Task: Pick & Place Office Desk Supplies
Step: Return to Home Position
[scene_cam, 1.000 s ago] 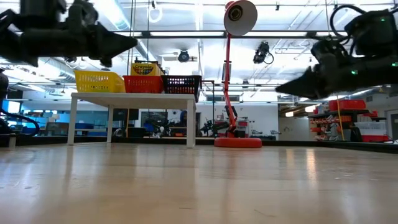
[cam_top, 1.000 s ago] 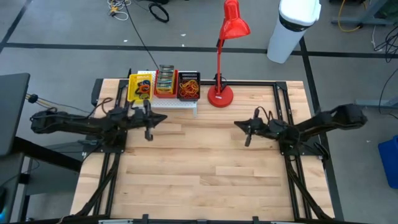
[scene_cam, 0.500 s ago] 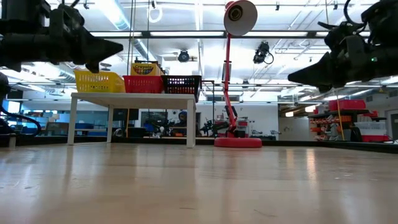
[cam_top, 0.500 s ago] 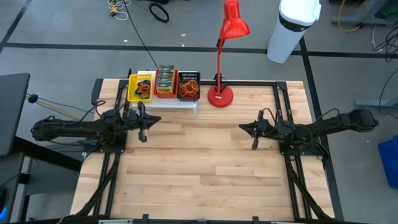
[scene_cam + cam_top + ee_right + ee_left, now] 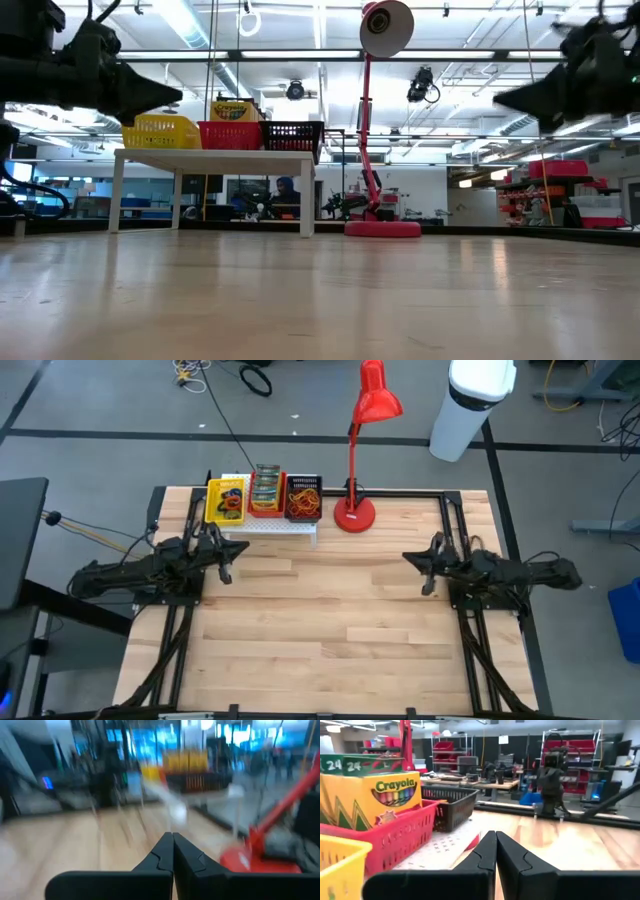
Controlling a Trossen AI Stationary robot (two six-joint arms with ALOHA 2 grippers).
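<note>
Green-and-yellow crayon boxes (image 5: 370,795) stand in a red basket (image 5: 266,492), between a yellow basket (image 5: 225,500) and a black basket (image 5: 303,498) with rubber bands in it. All three baskets sit on a white perforated rack (image 5: 285,526) at the table's far edge. My left gripper (image 5: 225,567) hangs shut above the table just in front of the rack, holding nothing. My right gripper (image 5: 428,572) hangs shut over the table's right part, level and holding nothing. In the wrist views the left gripper (image 5: 495,836) and the right gripper (image 5: 172,837) show their fingertips closed together.
A tall red desk lamp stands on its round base (image 5: 354,512) right of the rack at the far edge. The wooden table top (image 5: 330,620) lies bare between and in front of the arms. The black arm frames (image 5: 170,650) run along the left and right sides.
Both arms have drawn back. My left gripper has gone toward the table's left edge and sunk a little. My right gripper has gone toward the right edge, risen and tipped up to level. Both have stayed shut. The baskets have not moved.
</note>
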